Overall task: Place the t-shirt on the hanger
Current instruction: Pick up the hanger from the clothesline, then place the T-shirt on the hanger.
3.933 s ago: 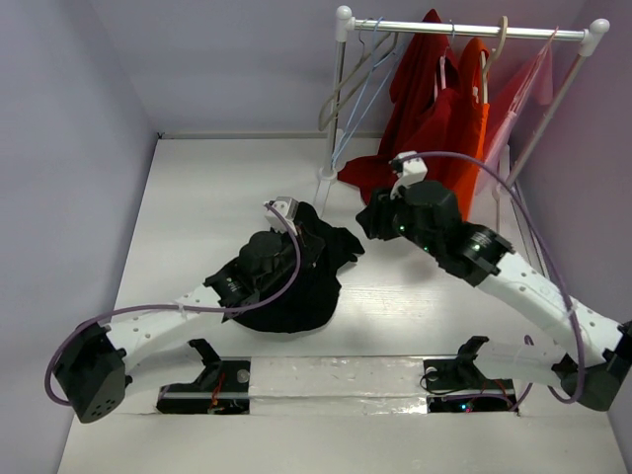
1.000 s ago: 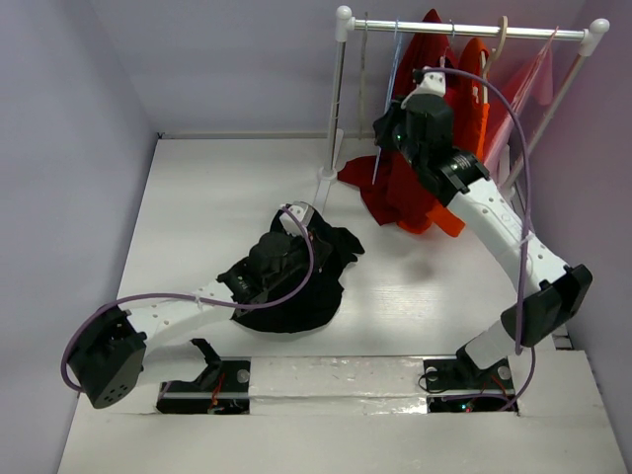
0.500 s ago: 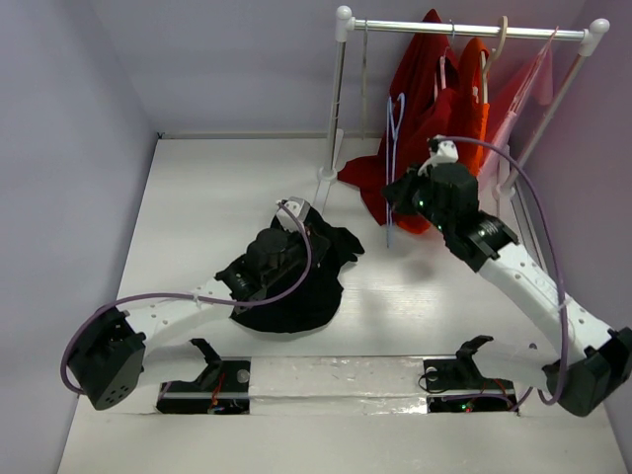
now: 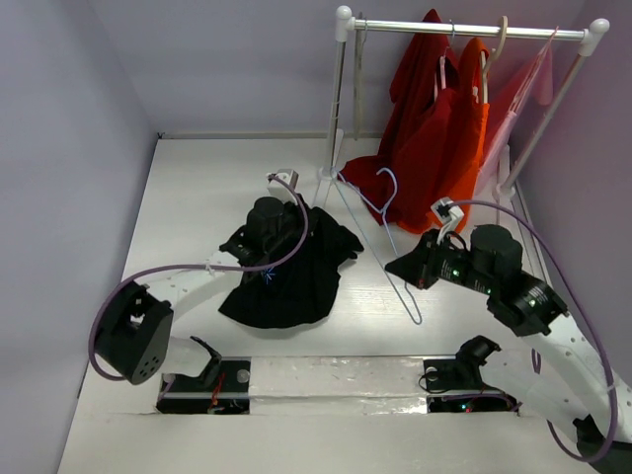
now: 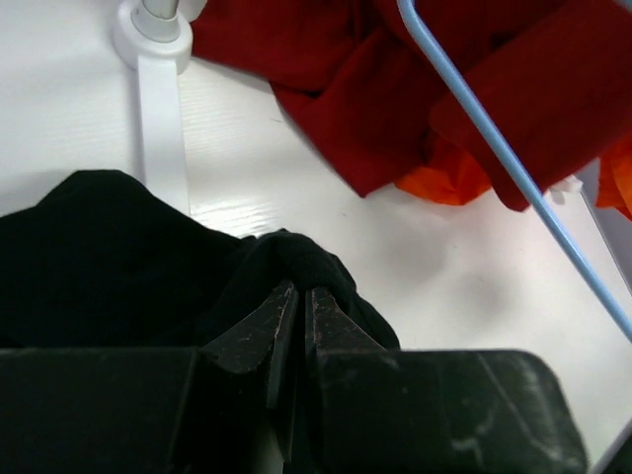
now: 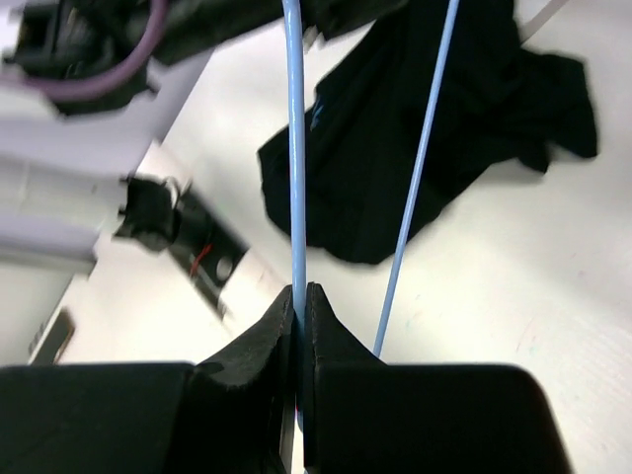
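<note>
My left gripper [image 5: 299, 288] is pinched together on a raised fold of the black t-shirt [image 4: 286, 281], which lies heaped on the white table [image 4: 197, 188] beneath and behind it. My right gripper [image 6: 299, 288] is clamped on one wire of the light-blue hanger [image 6: 294, 148], which stretches ahead of it over the table. Beyond both, red garments [image 4: 425, 148] hang from a rack [image 4: 464, 27] against lavender walls [image 4: 79, 99].
</note>
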Tool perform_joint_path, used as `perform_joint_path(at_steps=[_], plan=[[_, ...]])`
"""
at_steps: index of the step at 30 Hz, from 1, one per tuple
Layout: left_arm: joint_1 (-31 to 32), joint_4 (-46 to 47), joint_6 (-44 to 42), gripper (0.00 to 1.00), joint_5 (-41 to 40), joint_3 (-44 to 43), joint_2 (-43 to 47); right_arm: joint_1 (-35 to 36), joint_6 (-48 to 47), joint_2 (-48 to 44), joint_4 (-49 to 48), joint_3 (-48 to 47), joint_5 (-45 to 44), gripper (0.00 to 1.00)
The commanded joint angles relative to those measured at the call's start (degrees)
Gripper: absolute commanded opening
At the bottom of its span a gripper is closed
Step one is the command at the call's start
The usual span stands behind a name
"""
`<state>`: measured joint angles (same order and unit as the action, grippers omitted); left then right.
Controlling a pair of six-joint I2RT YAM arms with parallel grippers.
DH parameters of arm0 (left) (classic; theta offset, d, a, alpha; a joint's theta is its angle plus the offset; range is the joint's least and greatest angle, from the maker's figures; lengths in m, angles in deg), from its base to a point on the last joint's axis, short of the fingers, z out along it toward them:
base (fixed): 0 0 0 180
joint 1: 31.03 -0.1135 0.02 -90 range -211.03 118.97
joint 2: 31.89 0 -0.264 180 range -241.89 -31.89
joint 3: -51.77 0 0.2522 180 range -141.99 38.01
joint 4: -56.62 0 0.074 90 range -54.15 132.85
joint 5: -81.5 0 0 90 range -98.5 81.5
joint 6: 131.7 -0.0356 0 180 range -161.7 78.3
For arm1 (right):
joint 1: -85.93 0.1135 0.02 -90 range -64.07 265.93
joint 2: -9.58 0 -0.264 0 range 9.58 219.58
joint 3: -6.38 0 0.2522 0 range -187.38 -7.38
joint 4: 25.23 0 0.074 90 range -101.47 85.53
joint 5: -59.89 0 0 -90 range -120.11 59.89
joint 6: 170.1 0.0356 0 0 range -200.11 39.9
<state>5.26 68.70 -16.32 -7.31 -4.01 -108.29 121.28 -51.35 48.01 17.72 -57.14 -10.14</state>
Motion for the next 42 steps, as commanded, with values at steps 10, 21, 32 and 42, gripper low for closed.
perform_joint_path(at_steps=[10,21,32,42], plan=[[-2.8,0.5,1.6,0.0,2.1,-10.0,-5.7,0.4,-3.2,-3.5,9.2,1.3,12.5,0.0],[-3.3,-1.4,1.2,0.0,1.4,-10.9,-2.6,0.4,-2.8,-3.6,9.0,2.1,8.5,0.0],[-2.5,2.5,5.5,0.0,6.3,-4.8,4.0,2.4,1.3,0.3,-5.2,6.4,4.0,0.0],[1.8,-2.8,6.3,0.0,2.2,-1.1,15.7,23.0,5.5,10.0,-34.4,10.4,-24.0,0.0]])
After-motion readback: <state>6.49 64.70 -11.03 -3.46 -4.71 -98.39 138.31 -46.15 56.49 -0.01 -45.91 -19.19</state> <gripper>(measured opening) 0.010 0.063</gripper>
